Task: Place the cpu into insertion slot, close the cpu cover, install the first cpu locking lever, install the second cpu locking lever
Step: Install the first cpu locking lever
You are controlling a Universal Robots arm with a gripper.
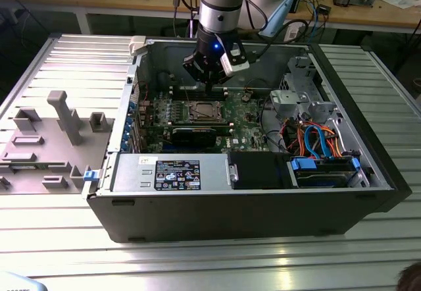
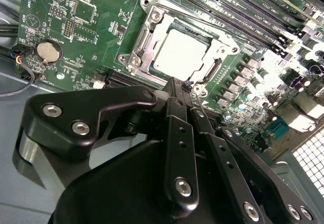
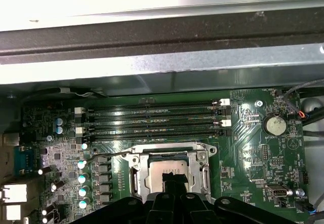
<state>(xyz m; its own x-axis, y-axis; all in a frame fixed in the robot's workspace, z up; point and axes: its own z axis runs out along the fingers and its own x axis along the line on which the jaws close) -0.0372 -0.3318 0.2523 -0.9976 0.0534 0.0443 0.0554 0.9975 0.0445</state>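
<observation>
The cpu [image 2: 179, 51] lies flat in the insertion slot [image 1: 204, 111] on the green motherboard, its pale metal top facing up. Around it the silvery cpu cover [image 2: 147, 36] lies flat, framing the chip. A thin wire locking lever [image 3: 106, 154] stands up at one side of the socket. My gripper [image 2: 176, 86] is shut with nothing in it, and its black tips hover just over the edge of the socket. In the first wrist view the gripper [image 3: 174, 177] overlaps part of the cpu [image 3: 154, 176]. In the exterior view the gripper [image 1: 209, 85] hangs inside the case above the socket's far side.
Long black memory slots [image 3: 157, 117] run beside the socket, and a coin battery [image 3: 276, 125] sits nearby. The case's front holds a labelled power-supply box [image 1: 174, 172]. Drive bays with orange and blue cables [image 1: 316, 139] fill the exterior view's right. A grey fixture tray [image 1: 46, 139] lies outside the case.
</observation>
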